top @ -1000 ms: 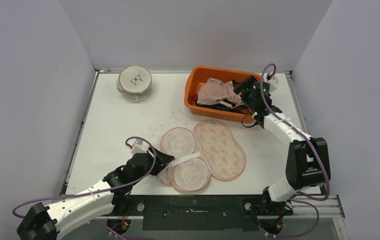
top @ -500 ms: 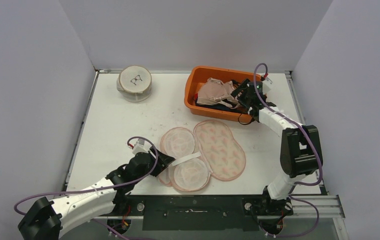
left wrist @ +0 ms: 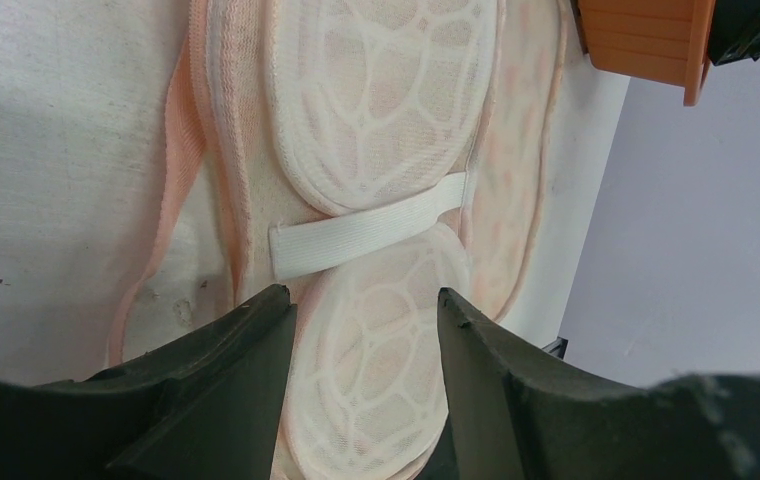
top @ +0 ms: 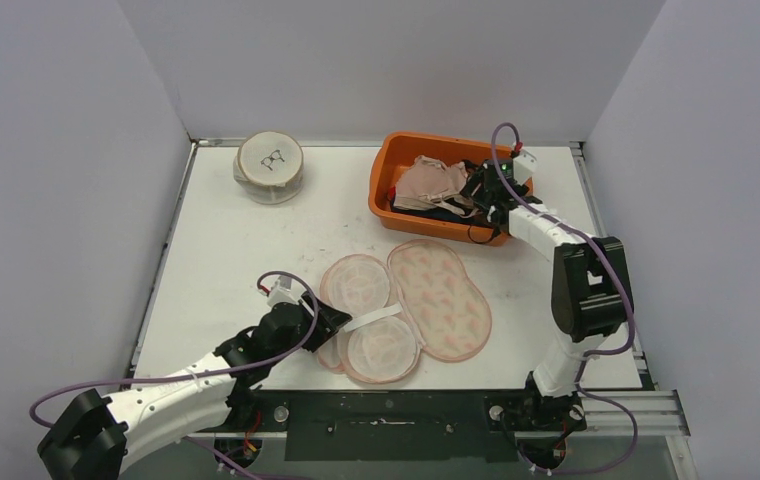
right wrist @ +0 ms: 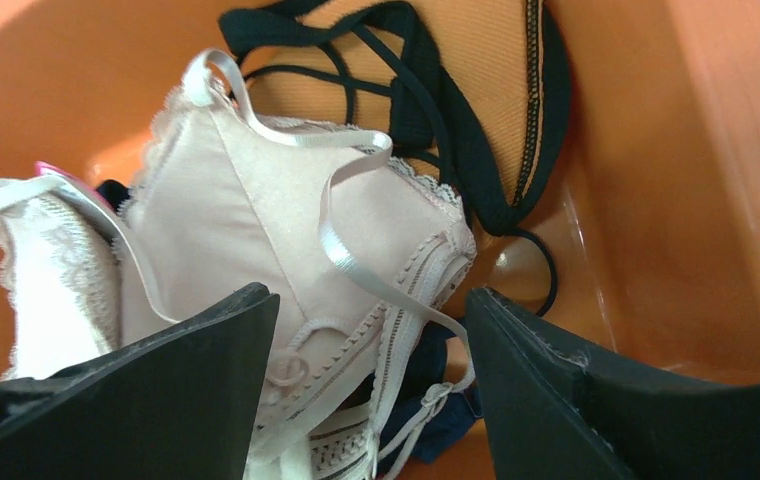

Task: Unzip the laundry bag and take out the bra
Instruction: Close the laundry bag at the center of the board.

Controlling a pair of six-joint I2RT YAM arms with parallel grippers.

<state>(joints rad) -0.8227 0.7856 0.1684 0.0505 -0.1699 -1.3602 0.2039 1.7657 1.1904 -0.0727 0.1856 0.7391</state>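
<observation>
Lower centre, the left end effector (left wrist: 361,300) gapes empty over the pink mesh clamshell laundry bag (top: 426,300), lying unzipped and spread; upper right, the right end effector (right wrist: 366,300), open and empty, hangs above the pale pink lace-trimmed bra (right wrist: 256,220) in the orange plastic tub (top: 396,165); task still under way.

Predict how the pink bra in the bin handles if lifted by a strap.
Likely floppy: the pink bra lies crumpled, its strap looping loosely. Probably light, thin lace fabric. May snag: black straps lie tangled beside it in the bin.
</observation>
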